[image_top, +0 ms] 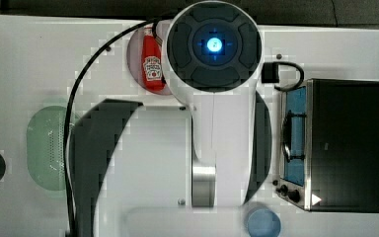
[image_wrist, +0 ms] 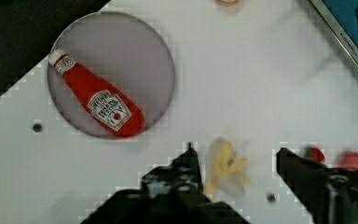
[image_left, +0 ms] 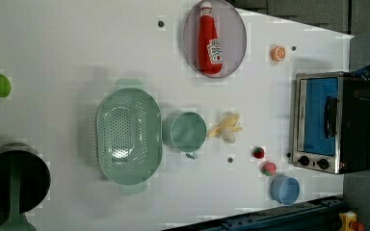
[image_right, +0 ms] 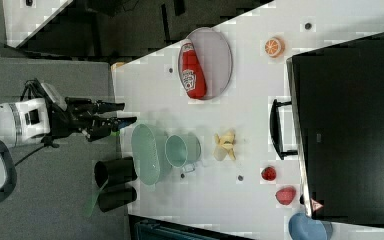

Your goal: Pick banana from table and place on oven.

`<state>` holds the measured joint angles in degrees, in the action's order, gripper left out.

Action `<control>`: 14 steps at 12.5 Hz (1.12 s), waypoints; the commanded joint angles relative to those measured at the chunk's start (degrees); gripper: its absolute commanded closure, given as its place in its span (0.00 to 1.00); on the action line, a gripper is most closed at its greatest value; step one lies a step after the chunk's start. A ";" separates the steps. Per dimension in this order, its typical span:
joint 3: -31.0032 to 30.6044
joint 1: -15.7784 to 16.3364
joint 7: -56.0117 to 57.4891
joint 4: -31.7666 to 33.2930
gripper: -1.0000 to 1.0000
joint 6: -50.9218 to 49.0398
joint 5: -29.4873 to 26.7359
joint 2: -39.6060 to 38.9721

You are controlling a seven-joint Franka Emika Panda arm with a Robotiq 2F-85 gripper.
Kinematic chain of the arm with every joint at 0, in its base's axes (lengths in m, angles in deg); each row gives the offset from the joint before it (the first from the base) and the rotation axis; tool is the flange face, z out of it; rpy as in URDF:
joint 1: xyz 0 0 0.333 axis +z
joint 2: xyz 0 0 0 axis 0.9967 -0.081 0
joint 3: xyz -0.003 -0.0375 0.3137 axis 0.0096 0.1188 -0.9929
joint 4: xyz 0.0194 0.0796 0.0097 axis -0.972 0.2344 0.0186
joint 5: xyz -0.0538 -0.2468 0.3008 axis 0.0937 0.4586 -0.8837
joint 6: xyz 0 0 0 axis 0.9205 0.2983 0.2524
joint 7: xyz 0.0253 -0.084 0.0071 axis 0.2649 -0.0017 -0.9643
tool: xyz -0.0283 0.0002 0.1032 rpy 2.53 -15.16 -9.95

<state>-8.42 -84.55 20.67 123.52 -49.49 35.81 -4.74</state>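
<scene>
The banana (image_left: 226,127) lies on the white table (image_left: 77,38), between the green cup (image_left: 188,131) and the oven (image_left: 330,122). It is pale yellow and partly peeled. In the wrist view the banana (image_wrist: 223,168) sits below and between my two dark fingers, nearer one of them. My gripper (image_wrist: 236,150) is open and holds nothing. In the right view the gripper (image_right: 120,113) hangs high above the table, well clear of the banana (image_right: 225,145). In the top view my arm hides the banana. The oven (image_top: 348,143) has a flat black top (image_right: 350,130).
A ketchup bottle (image_left: 209,41) lies on a grey plate (image_left: 233,29). An orange slice (image_left: 278,53) sits by the oven. A green colander (image_left: 127,137), two red fruits (image_left: 258,153) (image_left: 269,168), a blue cup (image_left: 285,190), a black pot (image_left: 9,180) and a lime (image_left: 1,85) are also on the table.
</scene>
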 commanded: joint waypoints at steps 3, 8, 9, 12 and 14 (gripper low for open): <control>2.28 -0.79 -9.88 16.13 0.00 -10.67 0.58 27.38; 2.15 -0.75 -9.83 17.04 0.00 -10.29 0.58 25.62; 2.14 -0.74 -9.84 17.70 0.00 -9.70 0.58 24.37; 1.95 -0.65 -9.83 20.16 0.00 -4.59 0.58 19.50; 1.67 -0.63 -9.83 22.33 0.00 0.99 0.58 15.97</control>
<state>-7.05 -85.39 13.44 145.34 -48.39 36.85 10.98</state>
